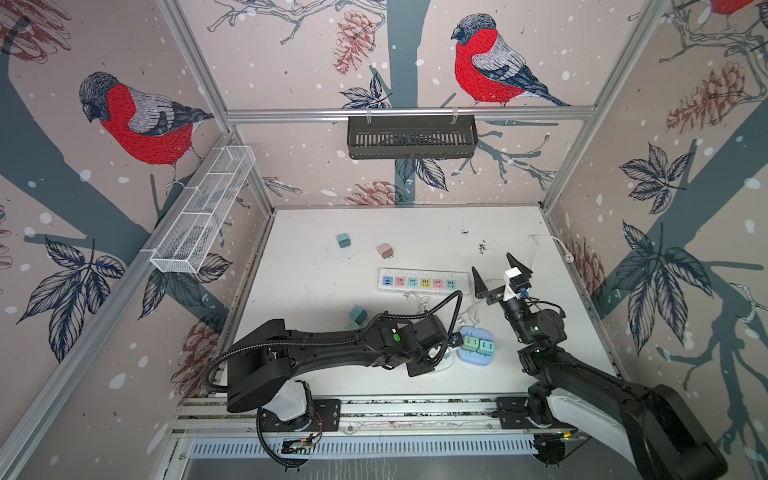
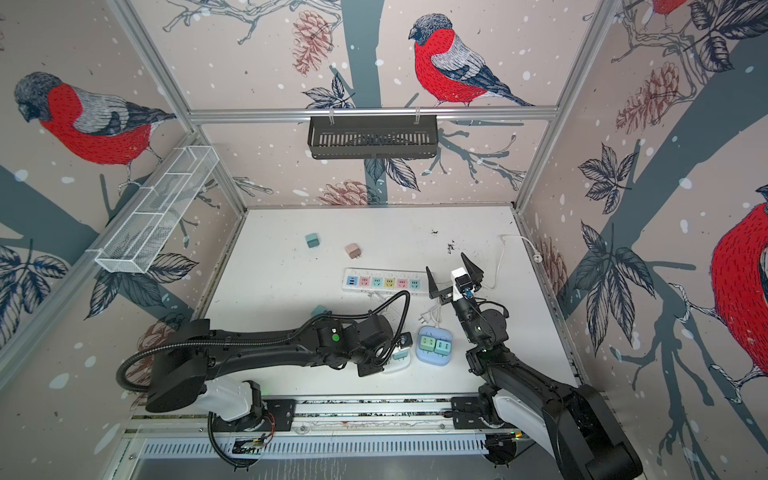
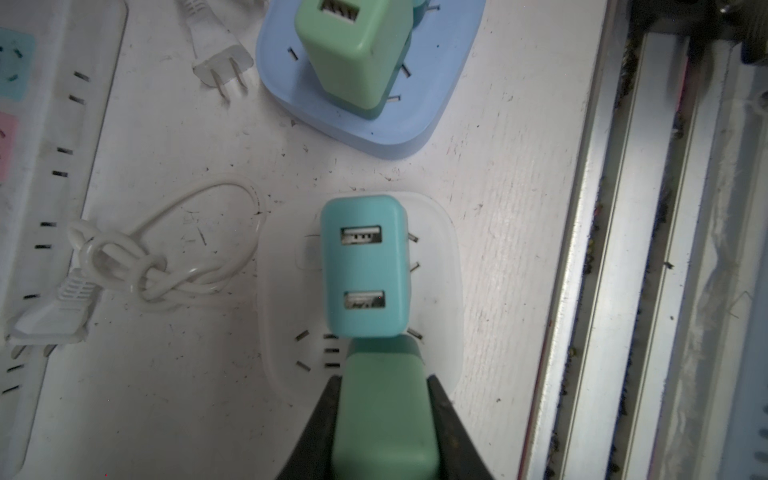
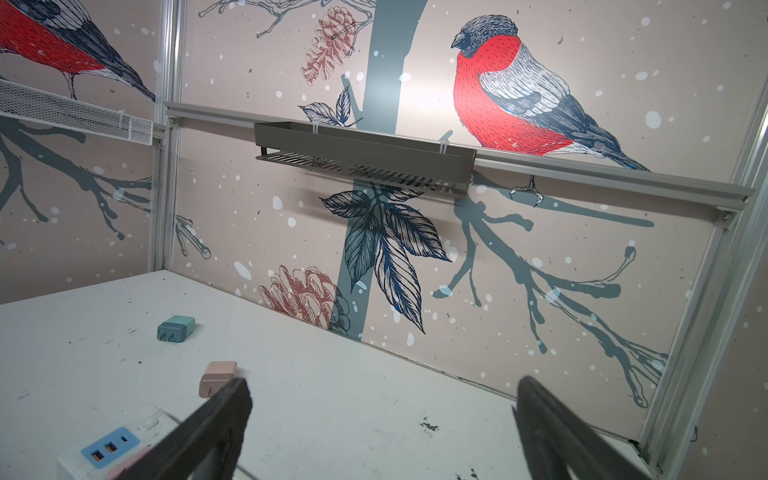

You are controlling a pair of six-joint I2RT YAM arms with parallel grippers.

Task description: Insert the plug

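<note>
Green plug [image 3: 384, 419] sits pinched in the closed left claw [image 3: 384, 380] over the white block [image 3: 444, 257], nine o'clock of the blue block [image 2: 432, 360]; best square its prongs to free slots [image 3: 331, 351]; the right claw [image 1: 491, 262] gapes empty.

The left end effector [image 3: 382, 379] has its black fingers [image 3: 320, 419] clamped on the sides of a green USB charger [image 3: 384, 419], which sits over a white socket block [image 3: 442, 291] on the tabletop [image 3: 166, 415]. Just beyond it, a teal two-port charger [image 3: 365, 266] stands on the same block; whether the two chargers touch cannot be told. Farther off, another green charger [image 3: 353, 54] stands on a blue socket block [image 3: 436, 108]. A coiled white cord [image 3: 166, 257] lies between the white block and a long power strip [image 3: 54, 166].
</note>
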